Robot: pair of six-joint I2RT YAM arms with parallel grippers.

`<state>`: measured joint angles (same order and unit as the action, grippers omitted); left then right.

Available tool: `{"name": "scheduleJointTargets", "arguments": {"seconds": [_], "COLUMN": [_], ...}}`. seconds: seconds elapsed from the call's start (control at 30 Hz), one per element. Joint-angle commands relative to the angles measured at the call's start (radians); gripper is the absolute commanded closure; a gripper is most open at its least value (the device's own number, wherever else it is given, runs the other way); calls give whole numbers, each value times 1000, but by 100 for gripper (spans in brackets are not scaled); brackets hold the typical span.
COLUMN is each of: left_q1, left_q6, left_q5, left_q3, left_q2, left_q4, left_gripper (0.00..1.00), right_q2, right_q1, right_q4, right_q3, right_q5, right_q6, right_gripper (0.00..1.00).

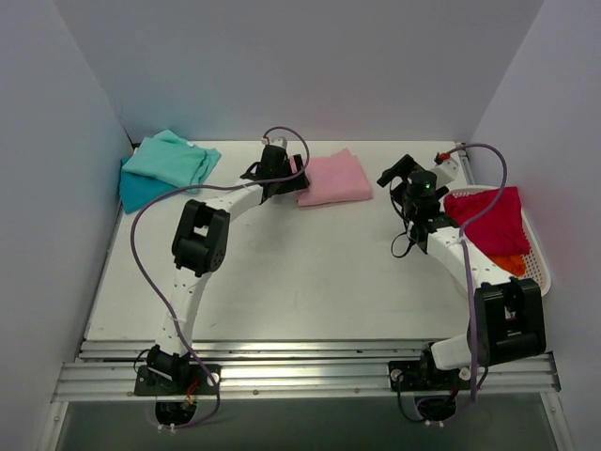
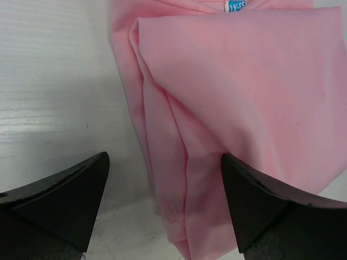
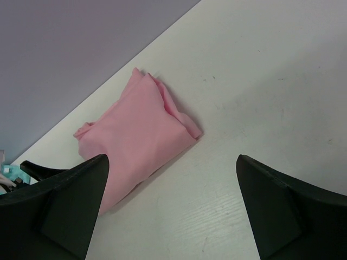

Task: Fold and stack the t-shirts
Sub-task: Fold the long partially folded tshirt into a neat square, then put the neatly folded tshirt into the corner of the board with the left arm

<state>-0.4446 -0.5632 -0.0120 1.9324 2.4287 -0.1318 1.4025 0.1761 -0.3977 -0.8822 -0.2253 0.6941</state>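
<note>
A folded light pink t-shirt (image 1: 335, 178) lies at the back middle of the table; it also shows in the left wrist view (image 2: 238, 97) and the right wrist view (image 3: 135, 141). My left gripper (image 1: 293, 178) is open, its jaws astride the pink shirt's left edge (image 2: 165, 179). My right gripper (image 1: 396, 178) is open and empty, to the right of the pink shirt. A folded mint green t-shirt (image 1: 171, 160) lies on a teal blue one (image 1: 139, 191) at the back left. A crimson red t-shirt (image 1: 490, 221) lies over an orange one (image 1: 507, 264) in the basket.
A white lattice basket (image 1: 539, 263) stands at the right edge of the table. Grey walls close in the back and both sides. A purple cable loops over each arm.
</note>
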Motion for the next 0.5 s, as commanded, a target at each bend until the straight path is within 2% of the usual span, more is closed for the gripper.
{"name": "scheduleJointTargets", "arguments": {"seconds": [0.0,0.2,0.37,0.4,0.47], "left_q1": [-2,-6,-8,-8,-8], "left_q6": [-40,-72,-98,-101,-112], "left_q5": [23,37,41,46,47], "left_q3": [43,27,33,42,65], "left_q2": [30,44,69,73,81], "left_q4": [-11,7,23,5,-6], "left_gripper": [6,2,33,45,52], "right_q2": [-31,-34,-22,-23,-31], "right_q1": [-13,-46,-82,-95,-102], "right_q4": [5,-21,-44,-50,-53], "right_q3": [9,38,61,69,77], "right_q5": [-26,-5,46,52,61], "right_q6": [-15,-4,10,12,13], "right_gripper": [0,0,0,0,0]}}
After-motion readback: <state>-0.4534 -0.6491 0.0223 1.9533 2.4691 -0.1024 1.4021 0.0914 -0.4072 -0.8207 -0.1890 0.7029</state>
